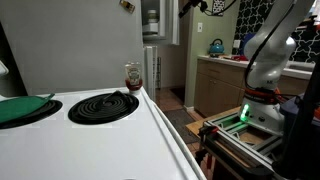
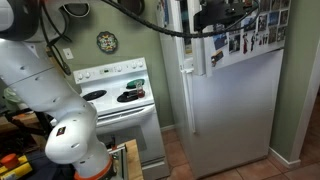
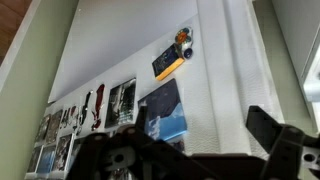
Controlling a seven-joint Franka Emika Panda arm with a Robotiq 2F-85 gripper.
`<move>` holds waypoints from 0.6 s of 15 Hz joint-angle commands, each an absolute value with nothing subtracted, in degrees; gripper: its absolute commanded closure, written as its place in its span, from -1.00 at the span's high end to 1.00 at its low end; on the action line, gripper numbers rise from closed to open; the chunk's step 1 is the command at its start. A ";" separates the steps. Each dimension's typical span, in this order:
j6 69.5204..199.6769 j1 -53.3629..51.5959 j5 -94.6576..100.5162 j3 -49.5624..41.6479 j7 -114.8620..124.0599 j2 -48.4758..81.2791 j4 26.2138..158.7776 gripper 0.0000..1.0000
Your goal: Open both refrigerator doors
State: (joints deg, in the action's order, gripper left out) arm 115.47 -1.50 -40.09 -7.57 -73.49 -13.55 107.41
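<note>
Presently, I hold the gripper (image 2: 225, 15) high in front of the upper refrigerator door (image 2: 252, 32), at the top right of the scene in an exterior view; whether it touches the panel I cannot tell. Wrist view: the two dark fingers (image 3: 275, 140) stand wide apart along the lower edge, blurred, with nothing between them, so the tool is released. Beyond them rises the same door, a pale grey panel bearing a row of photographs (image 3: 110, 105), a blue picture (image 3: 168, 112), a yellow-and-black clip (image 3: 168, 65) and a small round magnet (image 3: 183, 39) above the clip.

Lower refrigerator door (image 2: 235, 115): the longer plain grey panel directly beneath the upper one. The upper door stands open and the lower one is shut as far as the exterior view shows.

White stove (image 2: 120, 100): just left of the fridge, with dark coil burners (image 1: 104, 106) on its top; a round decorative plate (image 2: 107, 42) hangs above it.

Robot arm (image 2: 45, 85): white, near left, extended across the top of the frame to the fridge.

In an exterior view taken from the stove top, the fridge's side wall (image 1: 70, 45) fills the far left. A small jar (image 1: 132, 75) stands at the stove's far edge beside that wall, and a green object (image 1: 20, 108) lies near left. A teal kettle (image 1: 216, 47) sits on the far wooden counter (image 1: 215, 85).
</note>
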 commanded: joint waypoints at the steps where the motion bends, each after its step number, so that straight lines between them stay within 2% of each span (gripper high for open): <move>1: 111.08 -1.04 -42.59 -9.63 -77.71 -12.63 104.78 1.00; 9: 96.41 1.91 -46.93 -14.36 -85.98 -10.50 96.88 1.00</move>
